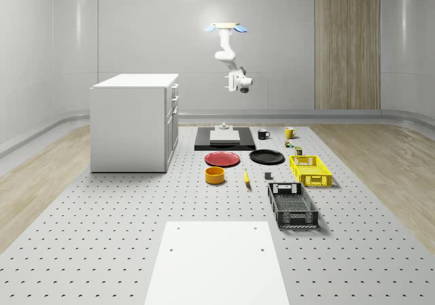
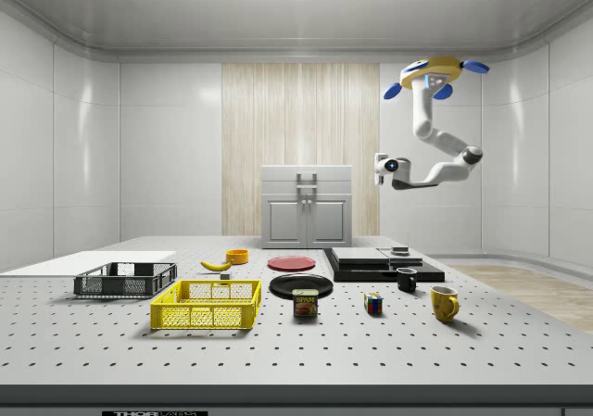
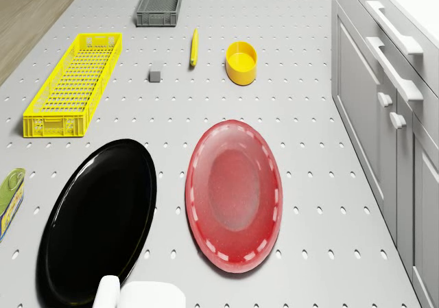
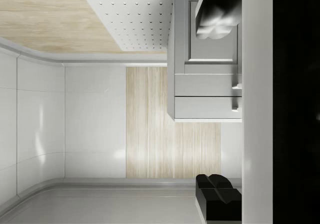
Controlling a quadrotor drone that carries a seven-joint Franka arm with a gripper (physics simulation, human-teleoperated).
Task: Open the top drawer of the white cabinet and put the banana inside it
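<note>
A: How far along is it?
B: Nothing done. The white cabinet's top drawer (image 2: 307,183) is shut, level with the two-finger gripper (image 2: 381,165) and well apart from it.
A: The gripper's state?
B: Holding nothing. The drone (image 1: 227,28) hovers high; the small yellow banana (image 1: 246,176) lies on the table far below the gripper.

Far below the gripper (image 1: 243,86) I see a black slab (image 1: 204,142) with a white block (image 1: 224,136) on it. Low down and off to the whole-scene view's right of the gripper stand a black mug (image 1: 263,134) and a yellow mug (image 1: 289,132). Nearer that camera than the gripper lie a red plate (image 1: 222,159), a black plate (image 1: 266,157) and a yellow bowl (image 1: 215,175). Further from it again are a yellow crate (image 1: 310,170) and a black crate (image 1: 292,205), and furthest is a white sheet (image 1: 216,264).
</note>
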